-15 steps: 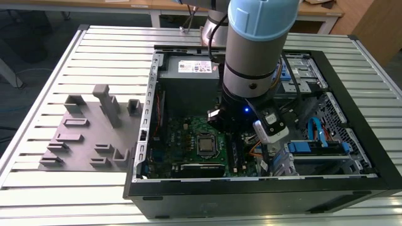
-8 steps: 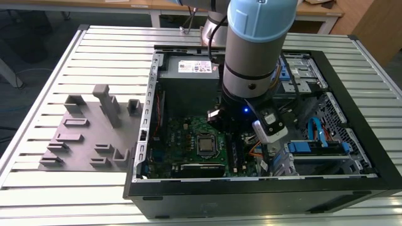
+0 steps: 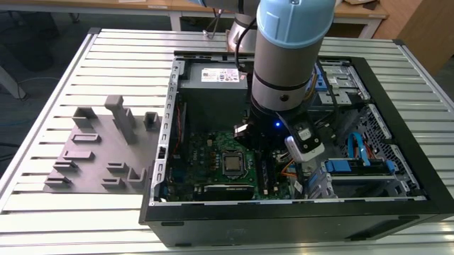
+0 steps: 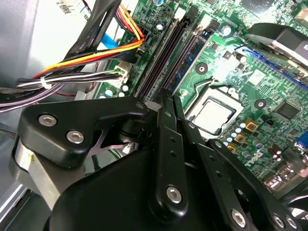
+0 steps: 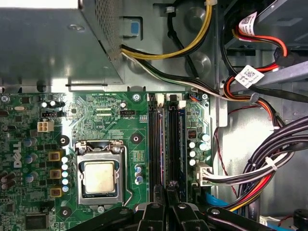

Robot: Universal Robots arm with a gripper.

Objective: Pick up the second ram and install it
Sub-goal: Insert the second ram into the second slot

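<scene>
The second ram (image 5: 174, 144) is a thin dark blue stick standing on edge along the black memory slots (image 5: 156, 144) of the green motherboard (image 5: 96, 115). In both wrist views it runs straight into my fingertips. My gripper (image 5: 167, 190) sits low over the slots with its fingers pressed together on the stick's top edge. In the second wrist view the same blue stick (image 4: 186, 62) leads into the gripper (image 4: 174, 98) beside the slots (image 4: 161, 57). The exterior view has the arm (image 3: 284, 69) reaching down into the open computer case (image 3: 298, 212).
A processor socket (image 5: 98, 175) with a silver chip in it lies close beside the slots. Bundles of black, red and yellow cables (image 5: 260, 163) crowd the other side. A metal power supply box (image 5: 48, 43) stands beyond the board. On the exterior view's left, a grey parts holder (image 3: 99, 154) rests on the slatted table (image 3: 42, 133).
</scene>
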